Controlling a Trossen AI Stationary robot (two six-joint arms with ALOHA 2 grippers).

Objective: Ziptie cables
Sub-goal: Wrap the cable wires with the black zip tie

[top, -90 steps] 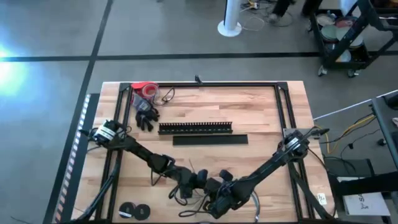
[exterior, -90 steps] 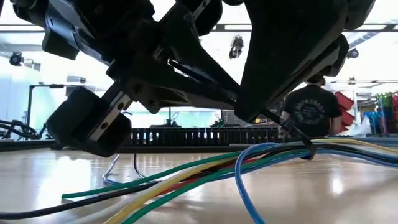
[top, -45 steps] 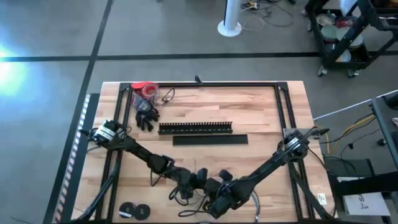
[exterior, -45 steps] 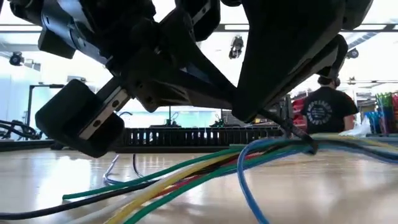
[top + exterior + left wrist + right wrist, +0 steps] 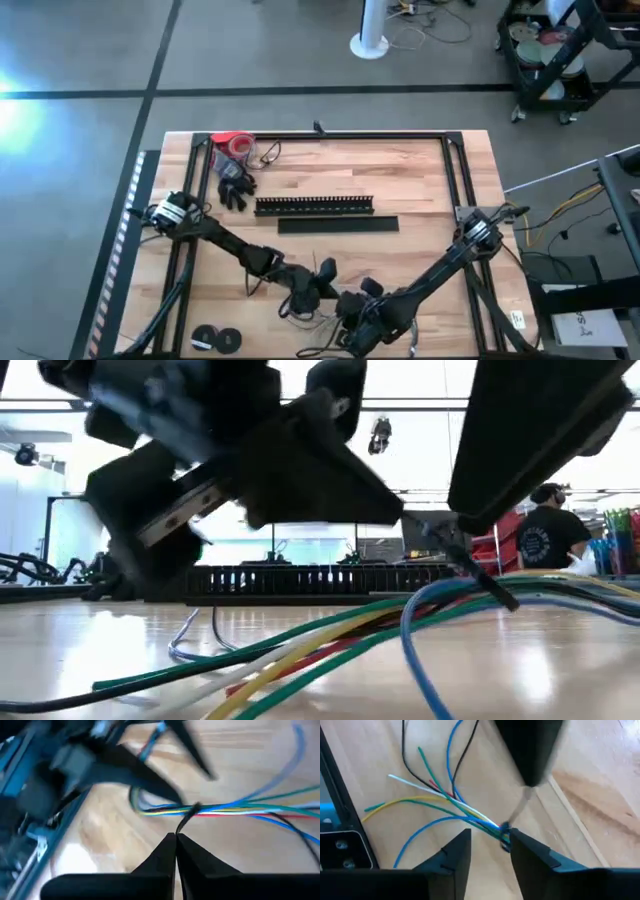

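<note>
Cables (image 5: 330,635) bunched on the wooden table (image 5: 420,190) at its near edge, between the two grippers: blue, green, yellow, red, white and black strands, fanned loose at one end, cinched by a thin black ziptie (image 5: 186,816) at the other. Left gripper (image 5: 175,839) pinched tight on the ziptie's tail, just short of the bundle. Right gripper (image 5: 490,840) parted, above the bundle, no cables between its fingers. Two dark arms, both reaching in from the left and right sides and meeting above the bundle.

Farther from the grippers, mid-table: one slotted black bar (image 5: 314,205), one flat black strip (image 5: 338,225) just beside it. At the far left corner, one red roll (image 5: 233,143) and one black glove (image 5: 236,187). Two black rolls (image 5: 217,339) near the left arm's elbow. Black frame (image 5: 330,135) round the table.

Grey floor beyond, one white post base (image 5: 368,44), a cart (image 5: 550,55) at the far right. One person (image 5: 545,540) in a dark shirt standing in the bright room behind.
</note>
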